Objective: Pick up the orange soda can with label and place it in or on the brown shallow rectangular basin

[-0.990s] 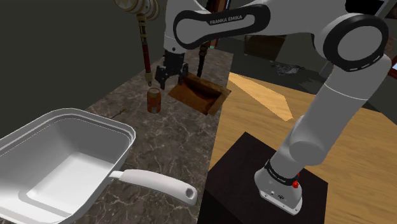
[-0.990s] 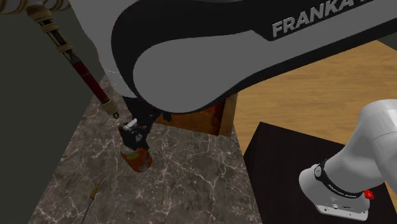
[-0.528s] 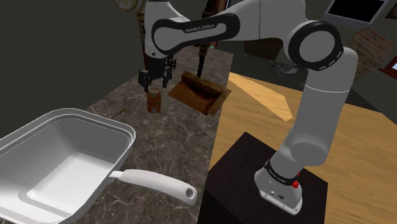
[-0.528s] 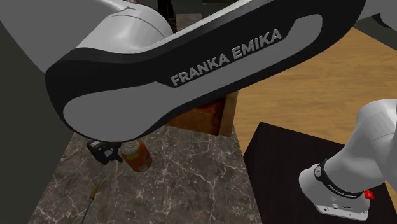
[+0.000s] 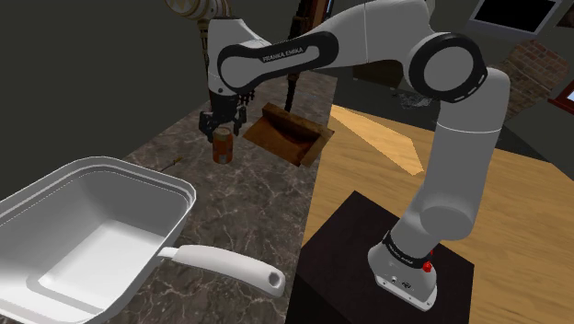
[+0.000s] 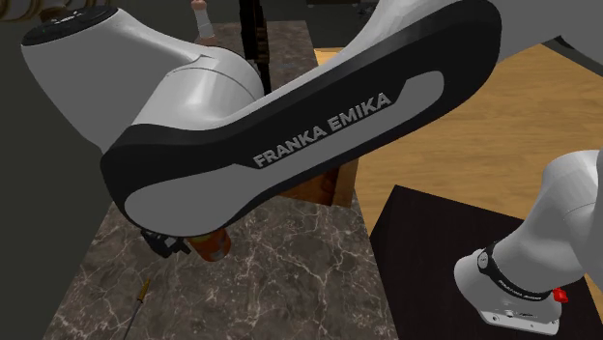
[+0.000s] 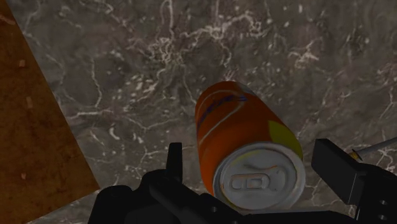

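An orange soda can (image 5: 222, 147) with a blue and yellow label stands upright on the dark marble counter (image 5: 248, 198). My gripper (image 5: 221, 121) hangs just above it, open. In the wrist view the can (image 7: 245, 149) sits between the two black fingers (image 7: 175, 162), and neither finger touches it. The brown shallow basin (image 5: 287, 135) lies tilted a short way from the can, toward the shoulder view's right, and its brown surface (image 7: 32, 127) is beside the can. In the second exterior view the can (image 6: 215, 246) peeks out under the big arm link, next to the gripper (image 6: 164, 241).
A large white pan (image 5: 83, 239) with a long handle takes up the counter's near end. A thin yellow-tipped stick (image 6: 143, 290) lies on the marble close to the can. A tall dark object stands behind the can. The black stand (image 5: 386, 267) rests on a wooden floor.
The arm has swung toward the shoulder view's left and come down a little. The open fingers now straddle the can's top instead of hanging beside the basin.
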You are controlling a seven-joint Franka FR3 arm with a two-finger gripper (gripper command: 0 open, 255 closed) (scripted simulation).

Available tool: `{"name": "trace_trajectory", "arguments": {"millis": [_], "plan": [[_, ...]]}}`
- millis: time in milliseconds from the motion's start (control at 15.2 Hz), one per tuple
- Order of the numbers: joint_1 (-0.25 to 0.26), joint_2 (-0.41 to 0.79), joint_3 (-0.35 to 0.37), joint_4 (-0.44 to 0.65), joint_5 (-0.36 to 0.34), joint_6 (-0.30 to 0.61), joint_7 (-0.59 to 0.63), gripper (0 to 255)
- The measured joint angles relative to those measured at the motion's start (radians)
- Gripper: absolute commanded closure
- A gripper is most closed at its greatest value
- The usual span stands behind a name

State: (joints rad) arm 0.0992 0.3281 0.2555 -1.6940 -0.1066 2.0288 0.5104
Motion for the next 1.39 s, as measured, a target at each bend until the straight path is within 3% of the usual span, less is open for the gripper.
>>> {"name": "trace_trajectory", "arguments": {"millis": [330,396,1056,1386], "plan": [[0.000,0.001,0.000,-0.001,0.000,0.002,0.000,0],[0.000,0.001,0.000,-0.001,0.000,0.002,0.000,255],[0.000,0.001,0.000,-0.001,0.000,0.003,0.000,255],[0.000,-0.014,0.002,0.029,0.005,-0.042,-0.003,255]]}}
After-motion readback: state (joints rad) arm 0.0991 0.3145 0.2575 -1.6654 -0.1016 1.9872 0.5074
